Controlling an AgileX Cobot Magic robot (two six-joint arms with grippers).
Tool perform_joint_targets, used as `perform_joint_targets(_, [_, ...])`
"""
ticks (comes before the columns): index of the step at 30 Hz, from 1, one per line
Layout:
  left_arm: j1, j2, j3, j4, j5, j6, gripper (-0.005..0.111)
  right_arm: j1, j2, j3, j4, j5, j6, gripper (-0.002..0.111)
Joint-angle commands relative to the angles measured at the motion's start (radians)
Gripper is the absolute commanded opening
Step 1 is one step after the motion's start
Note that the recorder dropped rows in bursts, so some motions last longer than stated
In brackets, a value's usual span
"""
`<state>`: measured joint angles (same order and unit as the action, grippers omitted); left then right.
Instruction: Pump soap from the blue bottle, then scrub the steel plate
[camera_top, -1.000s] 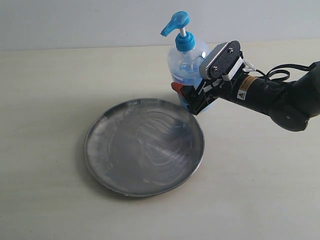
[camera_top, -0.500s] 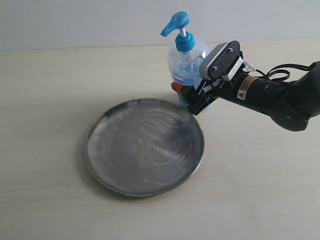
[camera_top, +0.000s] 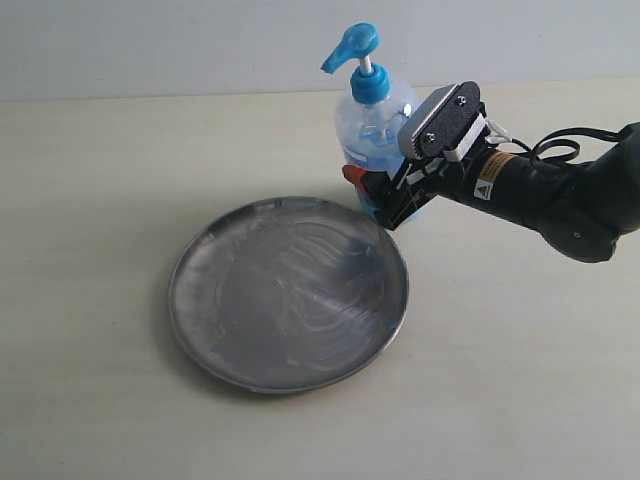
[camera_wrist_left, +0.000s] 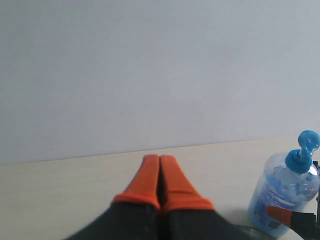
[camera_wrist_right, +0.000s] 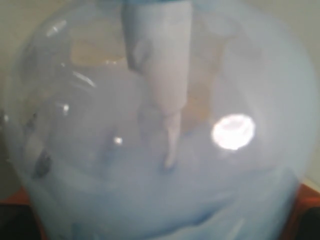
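Standing upright, the blue bottle (camera_top: 366, 126) aims its spout (camera_top: 336, 61) leftward.

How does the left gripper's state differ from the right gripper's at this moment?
The left gripper has its orange fingertips pressed together on nothing; the right gripper has its fingers spread either side of the tall clear bottle with a blue pump, holding its lower body. The left gripper sits apart from that bottle; the right is at it. Both have orange-tipped black fingers.

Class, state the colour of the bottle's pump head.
Pump head: bright blue, clearest in exterior view.
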<state>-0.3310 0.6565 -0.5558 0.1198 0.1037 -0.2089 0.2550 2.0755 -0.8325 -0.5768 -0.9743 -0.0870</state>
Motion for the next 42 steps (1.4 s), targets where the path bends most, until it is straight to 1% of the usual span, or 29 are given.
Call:
perform_joint_targets(1, [-0.009,0.006,-0.008,-0.003,-0.012,-0.004,0.000,0.001,-0.017,-0.012,-0.006,-0.062,0.003,0.000])
perform_joint_targets(13, [-0.009,0.006,-0.008,-0.003,-0.021,-0.004,0.000,0.001,-0.017,-0.012,-0.006,-0.060,0.008,0.000])
perform_joint_targets(18, [-0.009,0.008,-0.008,-0.003,0.016,-0.001,0.000,0.001,-0.017,-0.012,-0.006,-0.060,0.008,0.000])
perform_joint_targets(23, [-0.009,0.054,-0.008,-0.003,0.132,0.001,0.000,0.001,-0.017,-0.012,-0.006,-0.056,0.008,0.000])
perform_joint_targets(30, [-0.009,0.138,-0.014,-0.003,0.202,0.021,0.000,0.001,-0.017,-0.012,-0.006,-0.044,0.008,0.000])
perform_joint_targets(37, [-0.009,0.266,-0.112,-0.008,0.377,0.023,0.000,0.001,-0.017,-0.012,-0.006,-0.044,0.008,0.000])
perform_joint_targets(42, [-0.009,0.336,-0.187,-0.097,0.436,0.102,0.000,0.001,-0.017,-0.012,-0.006,-0.044,0.008,0.000])
